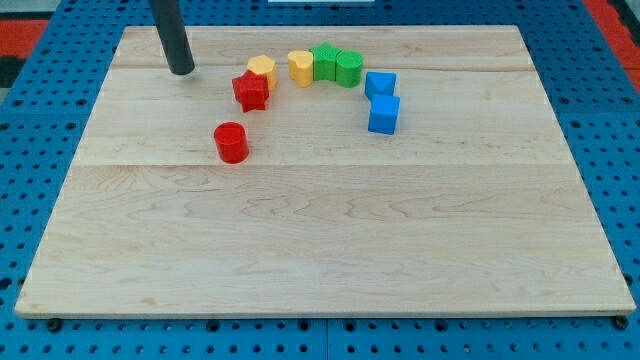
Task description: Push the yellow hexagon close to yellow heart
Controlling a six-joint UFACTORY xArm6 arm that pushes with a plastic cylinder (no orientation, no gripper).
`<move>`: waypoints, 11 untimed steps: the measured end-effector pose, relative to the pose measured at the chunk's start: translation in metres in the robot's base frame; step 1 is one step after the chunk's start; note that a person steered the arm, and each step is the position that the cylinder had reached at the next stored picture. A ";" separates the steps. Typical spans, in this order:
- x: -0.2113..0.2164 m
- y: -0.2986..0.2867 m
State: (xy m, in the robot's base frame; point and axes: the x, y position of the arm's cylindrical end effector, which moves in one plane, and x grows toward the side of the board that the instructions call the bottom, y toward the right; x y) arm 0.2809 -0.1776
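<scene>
A: Dark rod, my tip [182, 71], at wooden board's [320, 250] top left, apart from blocks. No fingers here.

B: Red cylinder [231, 142], red star-like block [250, 91] touching yellow hexagon [261, 69]; heading, long axis unclear.

A: Yellow heart [300, 67] just right, small gap. Then green blocks [336, 65], blue blocks [382, 101].

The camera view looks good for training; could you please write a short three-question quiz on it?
1. True or false: my tip touches the yellow hexagon.
2. Which block touches the yellow hexagon? A) red star B) red cylinder C) blue cube
3. Fill in: the yellow heart sits against a ____ block on its right in the view.

Key
1. False: my tip stands apart, toward the view's left of the hexagon.
2. A.
3. Green: the green block, with a green cylinder beyond it.
</scene>
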 end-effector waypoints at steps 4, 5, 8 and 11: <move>-0.005 0.045; -0.002 0.057; -0.002 0.069; 0.011 0.083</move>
